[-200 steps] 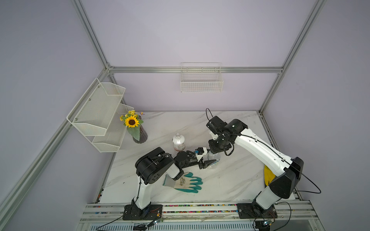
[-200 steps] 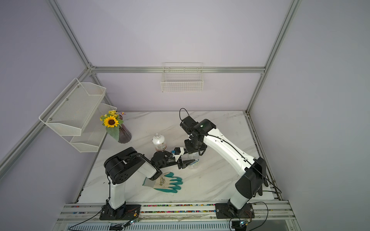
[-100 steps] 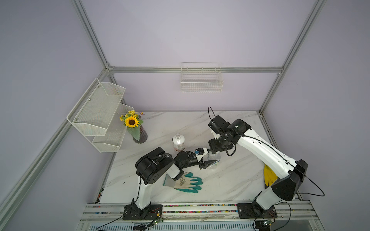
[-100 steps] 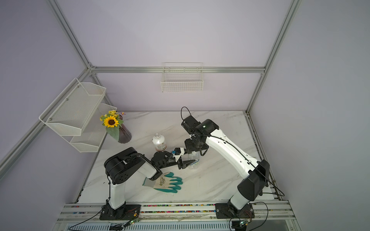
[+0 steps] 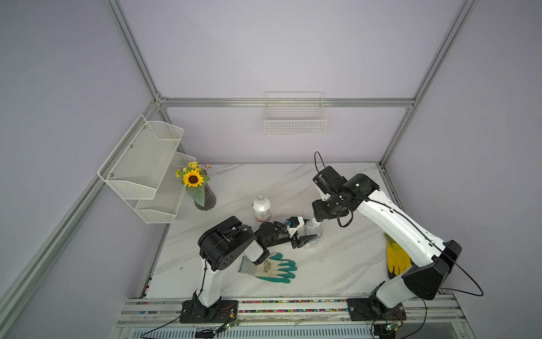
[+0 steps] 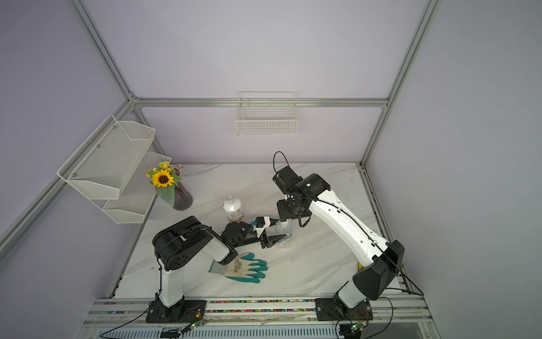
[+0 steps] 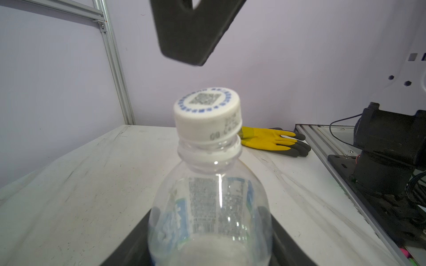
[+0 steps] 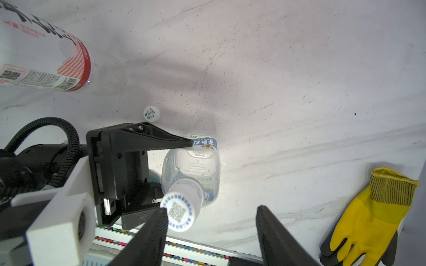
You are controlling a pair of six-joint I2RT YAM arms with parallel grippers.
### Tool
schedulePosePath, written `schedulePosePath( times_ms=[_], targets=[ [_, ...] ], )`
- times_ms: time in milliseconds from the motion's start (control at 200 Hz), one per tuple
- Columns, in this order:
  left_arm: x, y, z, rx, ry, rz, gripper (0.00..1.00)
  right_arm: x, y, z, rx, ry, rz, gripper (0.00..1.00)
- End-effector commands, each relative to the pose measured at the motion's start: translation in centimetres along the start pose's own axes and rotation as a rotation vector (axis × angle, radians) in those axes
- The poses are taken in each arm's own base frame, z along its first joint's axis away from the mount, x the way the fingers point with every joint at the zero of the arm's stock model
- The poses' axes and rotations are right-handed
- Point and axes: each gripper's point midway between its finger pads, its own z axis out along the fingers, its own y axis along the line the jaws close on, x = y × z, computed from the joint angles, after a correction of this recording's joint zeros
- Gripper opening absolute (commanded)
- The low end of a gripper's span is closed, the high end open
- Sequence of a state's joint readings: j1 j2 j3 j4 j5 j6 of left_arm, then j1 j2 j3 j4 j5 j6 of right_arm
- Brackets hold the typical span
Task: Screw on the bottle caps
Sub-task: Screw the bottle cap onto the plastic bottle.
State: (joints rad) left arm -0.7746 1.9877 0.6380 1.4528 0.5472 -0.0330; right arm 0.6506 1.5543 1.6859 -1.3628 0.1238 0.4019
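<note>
The clear bottle with the blue-and-white label stands mid-table, and my left gripper is shut on its body. A white cap with dark print sits on its neck, slightly tilted. Just above it my right gripper is open; one of its fingers is beside the cap and the other is well clear. A second white cap lies loose on the table behind the left gripper. The white-wrapped bottle stands upright further back.
A green-and-white glove lies in front of the left arm. A yellow glove is at the right edge. The dark vase with a sunflower and a wire shelf are at the back left.
My right gripper has opened off the cap and drawn back a little, leaving the cap on the clear bottle. The left gripper has held still.
</note>
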Motion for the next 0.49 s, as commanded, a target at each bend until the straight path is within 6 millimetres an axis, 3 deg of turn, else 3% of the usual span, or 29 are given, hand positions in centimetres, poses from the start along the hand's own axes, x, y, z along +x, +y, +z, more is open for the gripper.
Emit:
schedulePosePath(
  times_ms=[0,490],
  targets=[
    [0.6,-0.5,0.2,0.021,0.015,0.014,0.63,0.9,-1.1,-0.1,0.033,0.015,0.006,0.65],
    [0.7,-0.5,0.2,0.022,0.017,0.011,0.63,3.0,-2.5,1.8,0.059,0.078,0.018,0.64]
  ],
)
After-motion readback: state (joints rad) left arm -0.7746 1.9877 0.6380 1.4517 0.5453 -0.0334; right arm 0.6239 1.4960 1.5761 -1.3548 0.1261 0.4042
